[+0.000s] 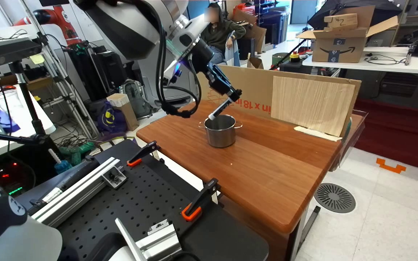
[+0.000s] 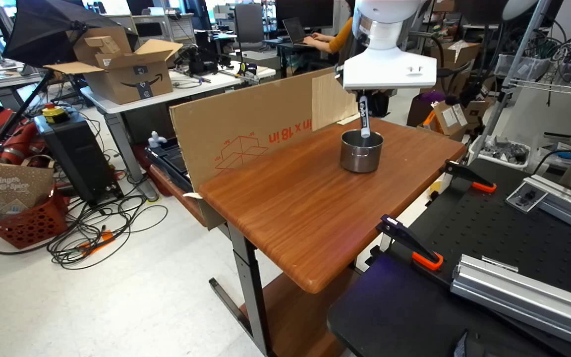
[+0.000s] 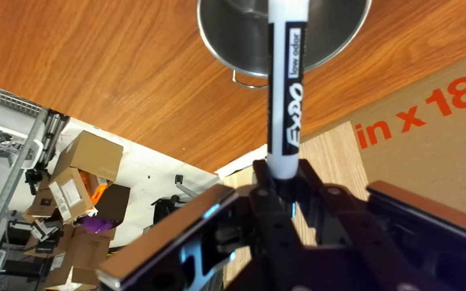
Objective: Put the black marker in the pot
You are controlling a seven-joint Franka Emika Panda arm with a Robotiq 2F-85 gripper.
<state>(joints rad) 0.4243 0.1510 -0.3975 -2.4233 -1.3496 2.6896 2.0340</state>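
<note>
Reddish-brown wood-grain desk with rounded corners, bearing a two-handled steel pot, upright near the middle of the top and well apart from all four edges. A pale strip lies along one long edge, close to a corner.

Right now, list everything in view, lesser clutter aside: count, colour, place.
pot: one, silver, on the wooden table
black marker: one, black and white, free end at the pot's mouth
wooden table: one, brown, under the pot
cardboard sheet: one, tan, upright along the table
wood-grain panel: one, pale, against the cardboard
black board: one, black, beside the table
clamps: two, black and orange, on its edge
shipping box: one, tan, on white table
people: two, green and yellow sleeves, background
arm: one, white and black, over the table
gripper: one, black, on the marker
</note>
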